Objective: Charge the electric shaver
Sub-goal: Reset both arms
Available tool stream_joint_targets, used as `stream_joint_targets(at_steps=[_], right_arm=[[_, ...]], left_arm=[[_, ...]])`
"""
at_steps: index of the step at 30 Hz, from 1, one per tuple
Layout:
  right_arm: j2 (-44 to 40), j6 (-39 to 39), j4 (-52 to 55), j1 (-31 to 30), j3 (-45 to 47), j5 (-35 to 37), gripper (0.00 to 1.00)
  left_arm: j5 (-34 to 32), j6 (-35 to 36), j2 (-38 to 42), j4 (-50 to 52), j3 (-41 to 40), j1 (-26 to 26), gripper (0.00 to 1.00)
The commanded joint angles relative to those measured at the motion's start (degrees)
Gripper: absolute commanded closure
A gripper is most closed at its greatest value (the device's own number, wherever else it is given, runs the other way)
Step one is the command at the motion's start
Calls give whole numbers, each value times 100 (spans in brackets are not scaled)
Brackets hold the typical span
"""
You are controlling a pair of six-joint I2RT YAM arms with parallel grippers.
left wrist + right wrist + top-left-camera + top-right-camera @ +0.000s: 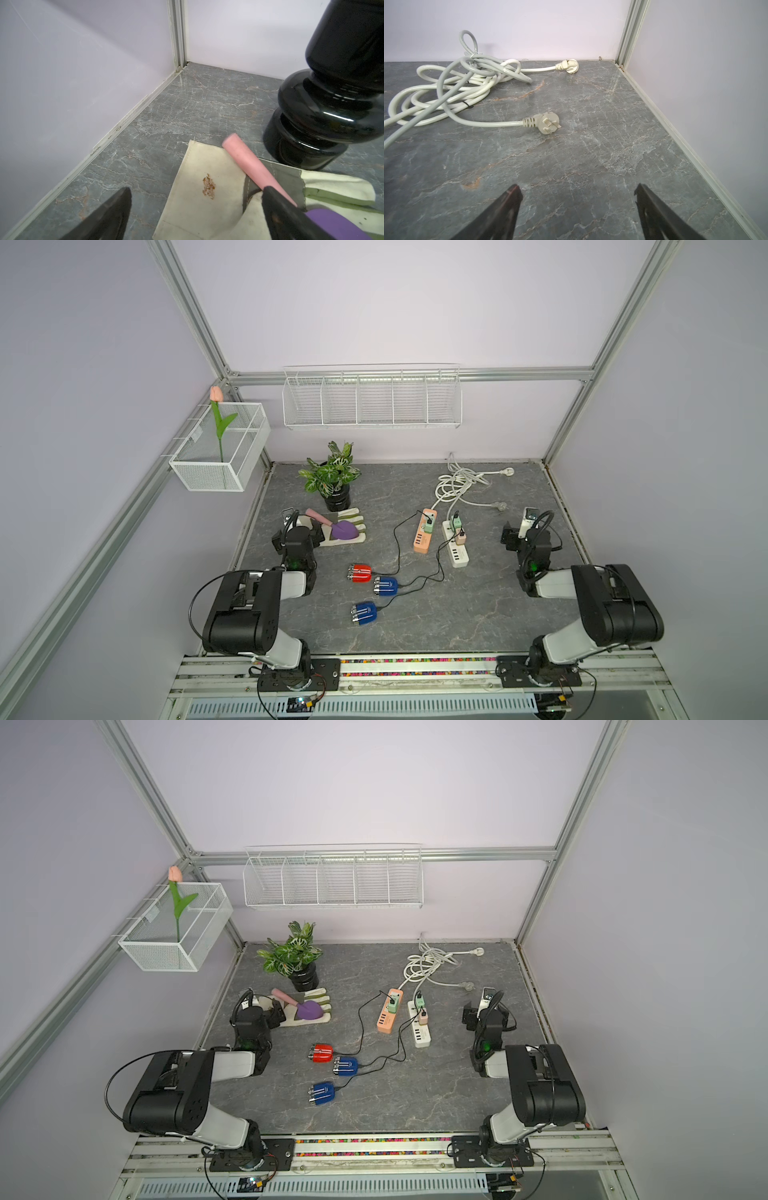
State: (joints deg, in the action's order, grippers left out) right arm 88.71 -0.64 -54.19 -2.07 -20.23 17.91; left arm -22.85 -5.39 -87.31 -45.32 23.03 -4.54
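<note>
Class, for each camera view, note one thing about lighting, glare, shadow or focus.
In both top views: soft, even light; the red shaver casts only a faint shadow. Left wrist view: bright glare streaks on the glossy black pot. Right wrist view: the cable coil throws a faint shadow on the back wall.

Both arms of the tabletop robot reach forward from their bases, upper links folded back and raised, forearms sloping down toward the wrists. The left arm (249, 605) ends in the left gripper (291, 519), held low with its dark fingers (112, 214) spread wide and holding nothing. The right arm (602, 605) mirrors that pose on the opposite side, and the right gripper (527, 519) points away from its base, its fingers (500, 214) likewise wide apart and empty.
</note>
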Motion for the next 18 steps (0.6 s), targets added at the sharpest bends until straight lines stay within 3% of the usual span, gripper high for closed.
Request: stream_joint_targets(at_steps=[1, 18], right_arm=[[-77, 29, 40, 4, 19, -68, 11], [-56, 63, 9, 21, 15, -148, 11]], left_arm=[[61, 40, 75, 34, 95, 23, 1], [92, 64, 85, 67, 103, 15, 1]])
